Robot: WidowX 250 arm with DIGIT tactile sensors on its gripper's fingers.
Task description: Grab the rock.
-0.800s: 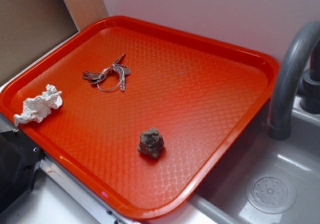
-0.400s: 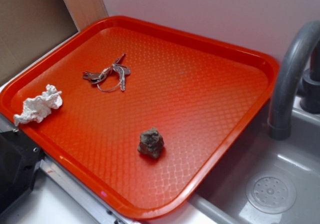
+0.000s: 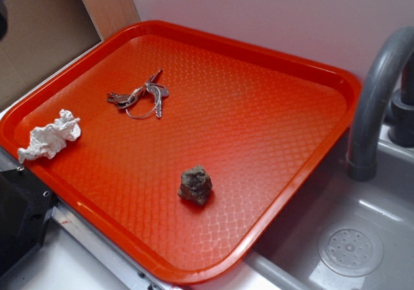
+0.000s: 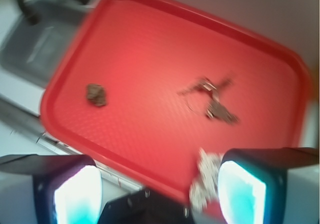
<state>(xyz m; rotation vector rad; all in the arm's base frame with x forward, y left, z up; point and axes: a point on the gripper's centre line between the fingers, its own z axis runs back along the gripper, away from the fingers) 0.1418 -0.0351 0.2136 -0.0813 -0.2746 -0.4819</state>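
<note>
Since before, a dark part appeared upper left. Hand point(image 4: 152, 184) is open above orange tray point(image 3: 326, 70); rock point(image 3: 195, 185) lies lower centre, beside grey sink point(image 3: 352, 241).

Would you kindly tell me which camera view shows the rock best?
The exterior view: the rock appears sharp there, lumpy and unobstructed on the orange tray. The wrist view shows it only as a small, blurred brown lump.

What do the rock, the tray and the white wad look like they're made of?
Rock: natural stone by its look, matte grey-brown, rough and jagged.
Tray: probably moulded plastic, orange-red with a slight sheen, a pressed diamond pattern and a rounded rim.
White wad: likely crumpled paper or tissue, matte and creased.
</note>
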